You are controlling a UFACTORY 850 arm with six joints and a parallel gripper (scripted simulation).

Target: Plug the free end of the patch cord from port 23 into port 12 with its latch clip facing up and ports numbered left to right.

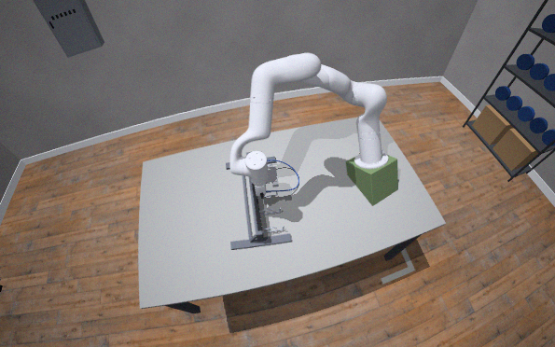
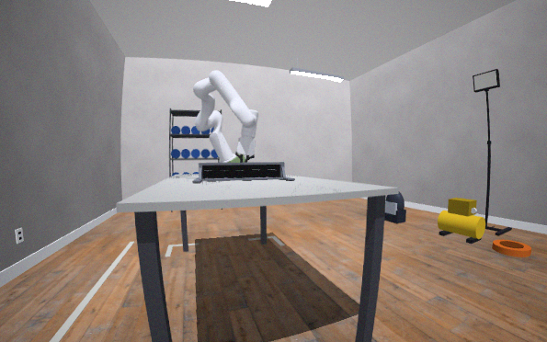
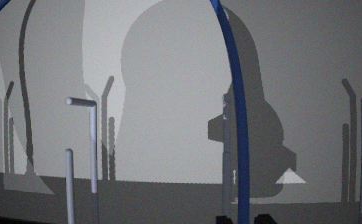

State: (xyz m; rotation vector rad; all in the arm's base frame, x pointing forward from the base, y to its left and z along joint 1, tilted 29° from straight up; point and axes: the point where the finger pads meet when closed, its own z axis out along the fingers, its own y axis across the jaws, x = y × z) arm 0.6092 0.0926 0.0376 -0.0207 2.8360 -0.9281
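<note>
One white arm [image 1: 268,93] rises from one green pedestal [image 1: 374,178] on the grey table [image 1: 193,261] and reaches down over one free-standing rack [image 1: 256,219]. The rack stands upright on its two flat feet; the exterior view shows its dark face [image 2: 242,171] level on the tabletop.

One blue patch cord [image 1: 292,173] arcs from the rack's far end, beside the wrist, out over the table and back toward the gripper [image 1: 262,192]. In the wrist view the same cord [image 3: 238,115] runs from the top edge down to the bottom edge, between the two dark fingertips just visible there.

The claw is clamped on something narrow; the cord leading into it indicates the cord's free end, though the plug itself is hidden.

Several thin grey posts [image 3: 93,145] stand ahead of the wrist camera; at least five show.
</note>
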